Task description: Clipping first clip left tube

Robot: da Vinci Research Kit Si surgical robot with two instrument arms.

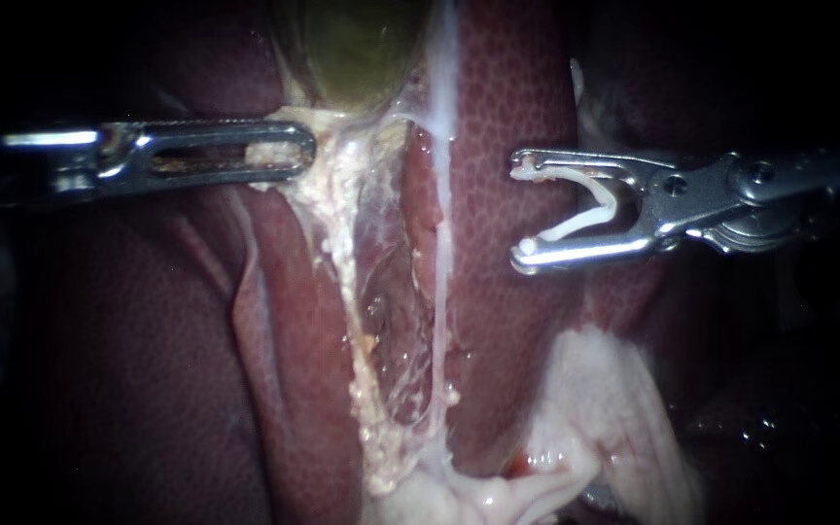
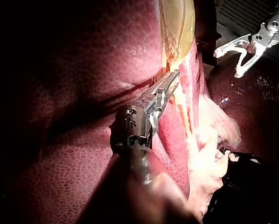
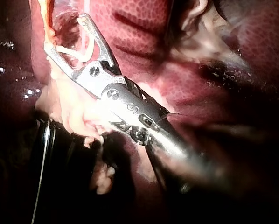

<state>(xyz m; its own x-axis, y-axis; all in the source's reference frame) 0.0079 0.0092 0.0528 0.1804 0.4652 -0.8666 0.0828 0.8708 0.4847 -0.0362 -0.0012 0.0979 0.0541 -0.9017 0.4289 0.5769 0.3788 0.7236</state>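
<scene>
The greenish gallbladder [image 1: 357, 49] sits at the top, against the dark red liver [image 1: 512, 97]. Below it two strands run down: a fat-covered tube [image 1: 347, 282] on the left and a thin pale tube [image 1: 439, 262] on the right. My left instrument [image 1: 305, 154] [image 2: 172, 81] has its jaws shut on the pale tissue just under the gallbladder. My right instrument [image 1: 520, 209] [image 2: 227, 63] [image 3: 66, 31] hangs to the right of the pale tube, touching neither tube. Its jaws stand wide apart, with an open white clip [image 1: 576, 225] [image 3: 76, 51] seated between them.
A mass of pale fatty tissue [image 1: 585, 418] lies at the bottom where the strands meet. Liver lobes close in on both sides of the strands. A dark object [image 3: 51, 163] borders the tissue beside my right instrument's shaft.
</scene>
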